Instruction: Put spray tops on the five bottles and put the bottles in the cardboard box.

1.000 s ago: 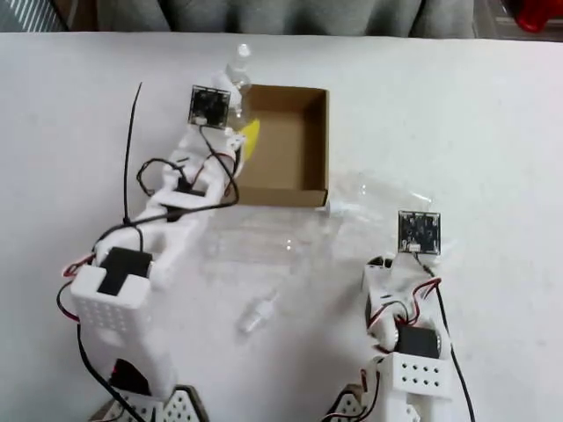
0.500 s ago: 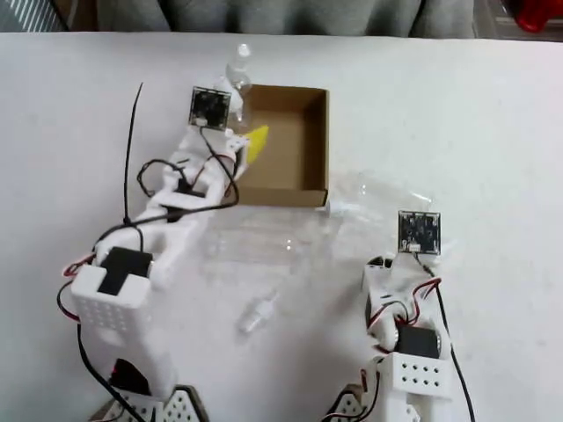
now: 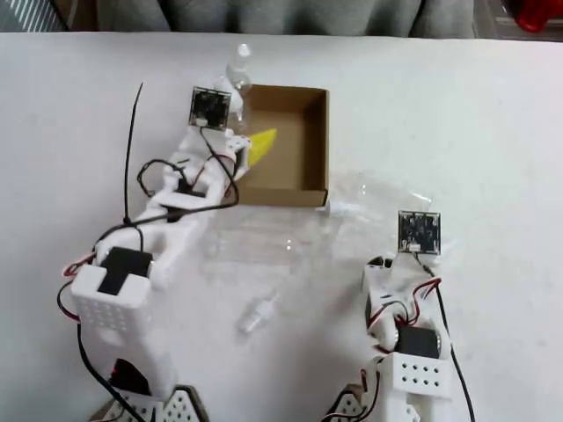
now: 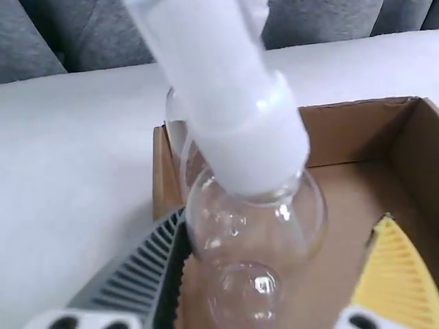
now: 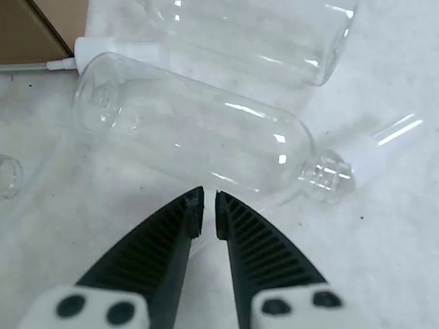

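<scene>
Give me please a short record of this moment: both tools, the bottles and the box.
left tool: open, straddling an upright bottle
upright bottle: white spray top on, at a corner of the cardboard box
right tool: nearly shut, empty, low over the table
lying bottle: clear, no top on its neck, just beyond the right tool
loose spray top: lying on the table
</scene>
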Robot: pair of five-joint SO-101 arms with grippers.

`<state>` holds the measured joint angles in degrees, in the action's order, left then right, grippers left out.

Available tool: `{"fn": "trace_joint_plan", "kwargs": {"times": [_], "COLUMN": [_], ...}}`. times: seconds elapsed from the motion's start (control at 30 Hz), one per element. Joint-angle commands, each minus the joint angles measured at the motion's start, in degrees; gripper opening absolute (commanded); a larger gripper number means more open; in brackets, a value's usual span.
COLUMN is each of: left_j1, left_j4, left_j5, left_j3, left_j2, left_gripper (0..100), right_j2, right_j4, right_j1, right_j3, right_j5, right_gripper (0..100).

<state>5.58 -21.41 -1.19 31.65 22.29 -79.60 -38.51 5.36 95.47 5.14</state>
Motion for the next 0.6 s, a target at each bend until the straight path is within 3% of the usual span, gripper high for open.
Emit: {"fn": "trace_joint_plan", "kwargs": {"times": [0.0, 0.37, 0.57], "left_j1": [0.04, 0.22, -0.22], "left_j4": [-1.23, -0.7, 5.19], "left_j5": [0.09, 0.09, 0.09], "left_j3": [-0.35, 7.38, 10.9], "left_j2": [-1.36, -12.35, -18.86], "left_gripper": [37, 37, 37], "right_j2": [-0.13, -0.13, -0.13], "right_j4": [0.22, 0.57, 0.57], "right_j1": [0.66, 0.57, 0.57], "right_j3": [0.18, 0.18, 0.18], "right_j5": [0.62, 0.62, 0.62], "right_gripper": [1.6, 1.6, 1.6]}}
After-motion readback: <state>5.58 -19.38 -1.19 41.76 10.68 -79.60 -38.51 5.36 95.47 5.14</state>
